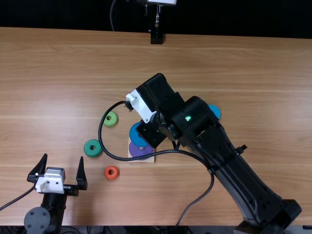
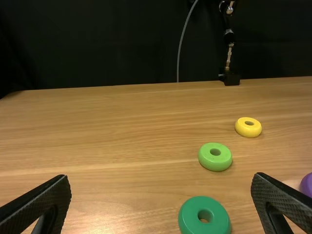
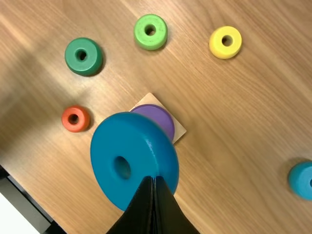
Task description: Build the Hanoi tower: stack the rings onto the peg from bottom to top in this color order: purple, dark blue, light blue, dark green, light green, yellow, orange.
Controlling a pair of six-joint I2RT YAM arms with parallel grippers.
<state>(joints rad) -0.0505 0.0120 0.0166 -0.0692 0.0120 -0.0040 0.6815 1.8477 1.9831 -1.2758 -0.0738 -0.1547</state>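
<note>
Reference: the base [image 3: 178, 131] is the clock centre, with 12 o'clock toward the table's far edge.

Left claw [image 1: 63, 157]: 9 o'clock, well apart from the base. State: released, fingers spread wide, nothing between them.

Orange ring [image 1: 111, 172]: 8 o'clock, flat on the table.

Dark green ring [image 1: 92, 148]: 9 o'clock, flat on the table, between the left claw and the base.

Purple ring [image 1: 140, 150]: flat on the base, partly covered by the dark blue ring [image 3: 112, 146] in the right wrist view.

Dark blue ring: raised above the base and tilted.

Right claw [image 1: 153, 134]: over the base area, its arm extending from 5 o'clock. State: clenched, fingers together, tips against the dark blue ring near its rim. Whether the claw bears the ring's weight cannot be determined.

Light green ring [image 1: 110, 119]: between 10 and 11 o'clock, flat on the table.

Light blue ring [image 1: 214, 111]: 2 o'clock, beside the right arm's outline in the top view.

Yellow ring [image 3: 225, 42]: about 12 o'clock, flat on the table, farther out than the light green ring.

Mount [image 1: 156, 38]: about 12 o'clock, at the table's far edge.
</note>
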